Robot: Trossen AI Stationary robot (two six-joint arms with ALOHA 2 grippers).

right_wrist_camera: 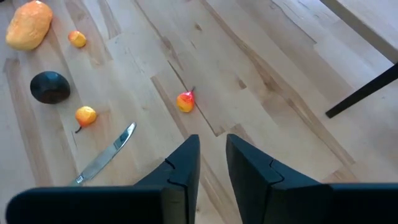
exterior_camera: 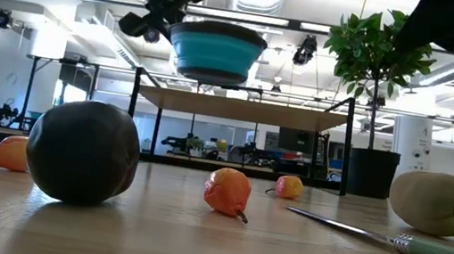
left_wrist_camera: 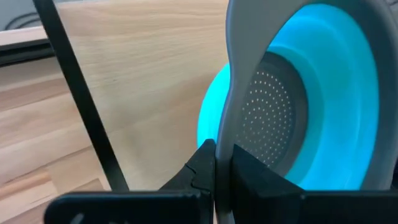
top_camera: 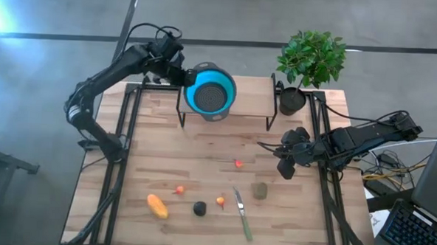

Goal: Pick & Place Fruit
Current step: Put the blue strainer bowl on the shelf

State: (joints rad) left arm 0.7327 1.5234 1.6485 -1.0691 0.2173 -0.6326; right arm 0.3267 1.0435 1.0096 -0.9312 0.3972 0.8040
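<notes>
A black fruit [exterior_camera: 83, 152] fills the lower left of the low view, beside a small orange fruit [exterior_camera: 227, 190] and a knife [exterior_camera: 390, 240]. Seen from above, the left gripper [top_camera: 182, 76], upper centre, is clamped on a blue bowl's [top_camera: 211, 90] rim. The right gripper [top_camera: 285, 167], fingers slightly apart and empty, hovers right of a red fruit [top_camera: 239, 163].
</notes>
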